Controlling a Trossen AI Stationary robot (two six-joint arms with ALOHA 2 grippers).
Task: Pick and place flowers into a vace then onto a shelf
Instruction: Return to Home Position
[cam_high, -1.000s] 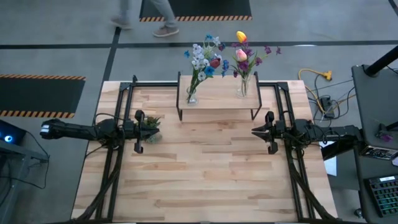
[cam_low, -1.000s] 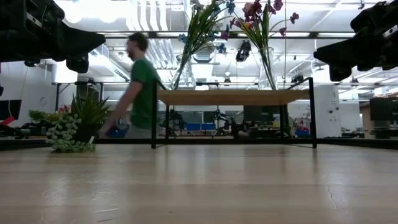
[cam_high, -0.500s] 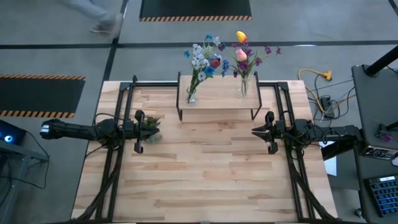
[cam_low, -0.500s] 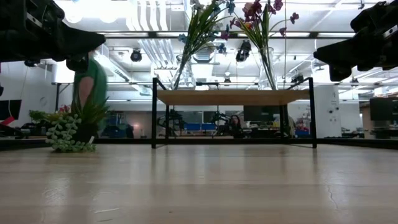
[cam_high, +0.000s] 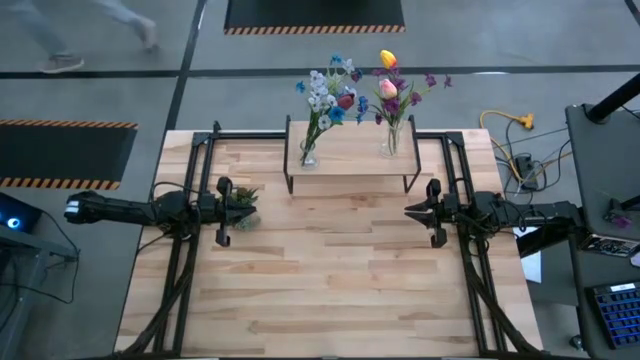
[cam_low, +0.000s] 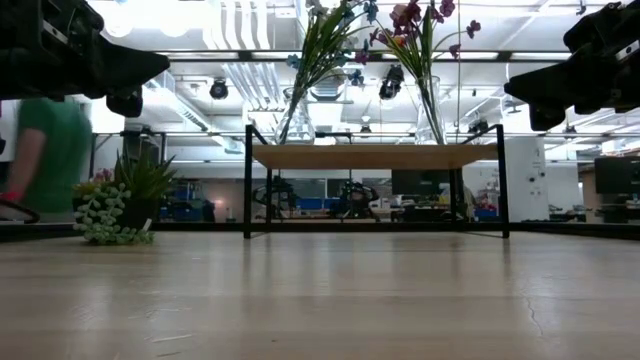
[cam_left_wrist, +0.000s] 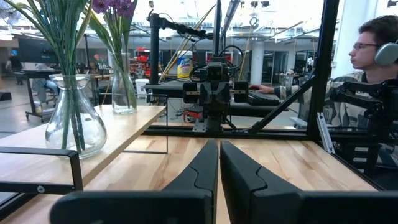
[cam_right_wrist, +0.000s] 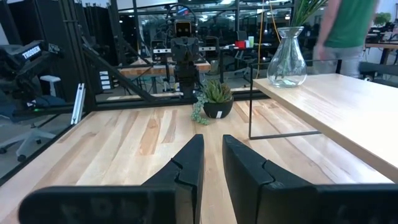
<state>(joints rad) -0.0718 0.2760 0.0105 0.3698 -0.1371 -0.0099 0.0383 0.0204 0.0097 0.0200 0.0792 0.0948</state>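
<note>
Wooden worktop (cam_high: 330, 285) carries the shelf (cam_high: 350, 162) at its far edge, with the flowers (cam_high: 322, 96) standing in two glass vases (cam_left_wrist: 76, 127) on it. My left gripper (cam_left_wrist: 218, 144) hovers near the left edge, fingers pressed together; my right gripper (cam_right_wrist: 212, 139) near the right edge, fingers narrowly apart.

You have the shelf (cam_high: 350, 160) at the table's (cam_high: 330, 290) far middle, two vases (cam_high: 309, 153) on it, flowers (cam_high: 325, 95) in both. Front-left of it, the plant (cam_high: 243, 200).
</note>
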